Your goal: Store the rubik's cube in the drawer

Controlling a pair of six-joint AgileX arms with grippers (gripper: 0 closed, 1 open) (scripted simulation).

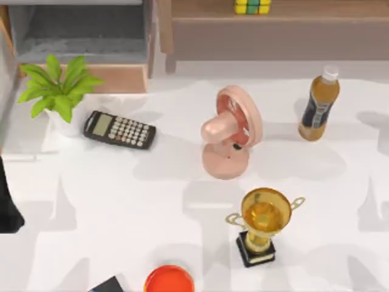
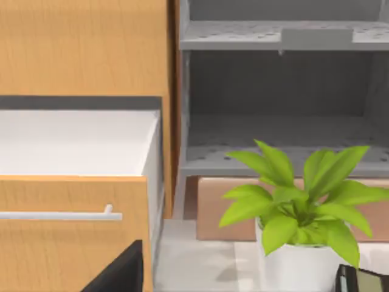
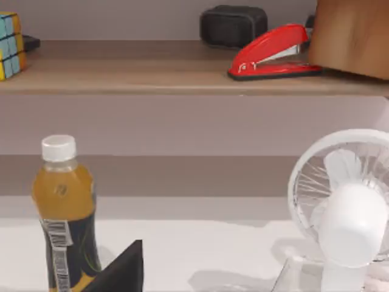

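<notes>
The rubik's cube (image 1: 252, 6) sits on the long brown shelf (image 1: 292, 30) at the back right, and it is also at the edge of the right wrist view as the rubik's cube (image 3: 11, 45). The drawer (image 1: 115, 78) stands pulled out at the back left, its white inside showing behind the light wood front panel. My left arm (image 1: 7, 207) is at the table's left edge, far from the cube. A dark part of my left gripper (image 2: 121, 271) faces the drawer. A dark part of my right gripper (image 3: 121, 271) faces the shelf, near the bottle.
A potted plant (image 1: 58, 91) stands just in front of the grey shelf unit, with a calculator (image 1: 118, 129) beside it. A pink fan (image 1: 231, 131), a bottle (image 1: 319, 103) and a gold trophy (image 1: 261, 225) occupy the middle and right. A red dish (image 1: 169, 280) lies at the front. A red stapler (image 3: 273, 55) lies on the shelf.
</notes>
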